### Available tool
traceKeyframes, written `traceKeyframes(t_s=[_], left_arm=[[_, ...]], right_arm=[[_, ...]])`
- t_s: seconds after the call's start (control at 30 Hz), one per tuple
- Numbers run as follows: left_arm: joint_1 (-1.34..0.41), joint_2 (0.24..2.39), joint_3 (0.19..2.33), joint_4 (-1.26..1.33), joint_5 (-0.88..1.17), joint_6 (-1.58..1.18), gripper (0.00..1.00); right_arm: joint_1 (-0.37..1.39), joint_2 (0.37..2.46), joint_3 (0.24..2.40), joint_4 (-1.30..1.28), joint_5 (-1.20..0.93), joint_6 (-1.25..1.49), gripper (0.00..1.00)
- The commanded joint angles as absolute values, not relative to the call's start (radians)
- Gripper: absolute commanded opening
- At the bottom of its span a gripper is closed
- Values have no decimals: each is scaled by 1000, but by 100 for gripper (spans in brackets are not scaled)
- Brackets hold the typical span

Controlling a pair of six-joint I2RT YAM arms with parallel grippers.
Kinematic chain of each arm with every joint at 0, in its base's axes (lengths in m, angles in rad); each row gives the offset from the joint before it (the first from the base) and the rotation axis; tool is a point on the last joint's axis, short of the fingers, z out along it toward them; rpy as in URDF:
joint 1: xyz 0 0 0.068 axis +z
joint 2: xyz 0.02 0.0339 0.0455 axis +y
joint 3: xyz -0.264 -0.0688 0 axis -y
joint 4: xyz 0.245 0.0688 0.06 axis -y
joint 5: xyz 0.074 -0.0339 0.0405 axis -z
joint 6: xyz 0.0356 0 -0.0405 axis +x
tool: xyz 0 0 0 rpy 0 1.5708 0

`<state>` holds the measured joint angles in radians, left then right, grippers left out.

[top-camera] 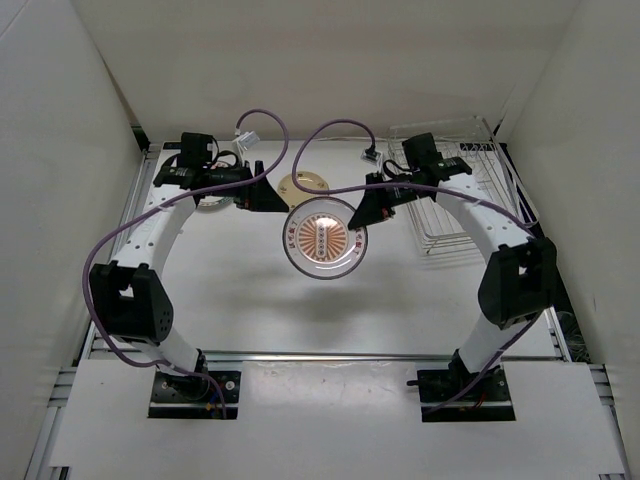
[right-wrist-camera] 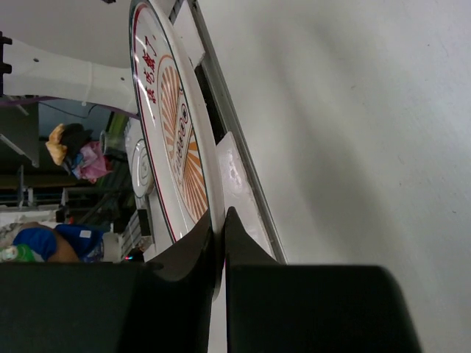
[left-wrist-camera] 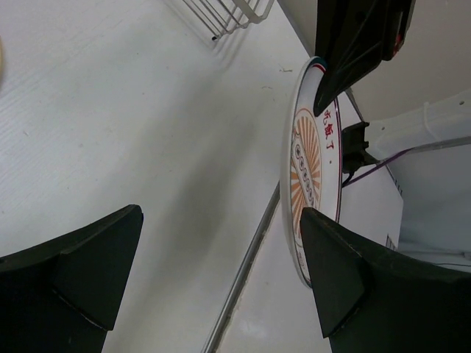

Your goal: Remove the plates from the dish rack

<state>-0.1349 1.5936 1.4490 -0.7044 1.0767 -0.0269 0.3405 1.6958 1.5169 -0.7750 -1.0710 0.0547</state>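
My right gripper (top-camera: 368, 212) is shut on the rim of the white plate with the orange sunburst centre (top-camera: 325, 238) and holds it above the middle of the table. In the right wrist view both fingers pinch the rim (right-wrist-camera: 218, 229) of that plate (right-wrist-camera: 165, 118). My left gripper (top-camera: 262, 196) is open and empty, just left of the held plate. In the left wrist view its gripper (left-wrist-camera: 221, 257) shows wide apart, and the plate (left-wrist-camera: 313, 169) stands edge-on by its right finger. The tan plate (top-camera: 303, 183) lies on the table behind. The silver dish rack (top-camera: 450, 215) stands at the back right and looks empty.
A white plate (top-camera: 211, 202) lies mostly hidden under my left arm at the back left. White walls enclose the table on the left, back and right. A metal rail (top-camera: 330, 355) runs along the near edge. Purple cables loop above both arms.
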Motion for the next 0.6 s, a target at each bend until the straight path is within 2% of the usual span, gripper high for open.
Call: traceKeyframes(t_s=[0.0, 0.1, 0.17, 0.27, 0.37, 0.4, 0.43, 0.57], left_arm=[[-137, 1588, 1433, -698, 1123, -21, 100], [-137, 1588, 1433, -698, 1134, -21, 100], [-137, 1597, 1433, -698, 1160, -21, 96], [-137, 1597, 1424, -698, 1189, -12, 85], [-137, 1597, 1414, -698, 1200, -12, 59], [-137, 1597, 1414, -698, 1200, -12, 59], [-137, 1606, 1414, -698, 1200, -12, 53], [-137, 1615, 1414, -698, 1200, -12, 50]], right_arm=[[333, 1741, 1597, -723, -1170, 78, 0], [333, 1769, 1621, -704, -1170, 89, 0], [333, 1782, 1632, -704, -1170, 100, 0], [333, 1804, 1643, -693, -1180, 109, 0], [333, 1830, 1652, -675, -1189, 121, 0], [333, 1830, 1667, -675, -1189, 130, 0], [333, 1839, 1667, -666, -1189, 130, 0], [342, 1873, 1723, -646, -1189, 153, 0]])
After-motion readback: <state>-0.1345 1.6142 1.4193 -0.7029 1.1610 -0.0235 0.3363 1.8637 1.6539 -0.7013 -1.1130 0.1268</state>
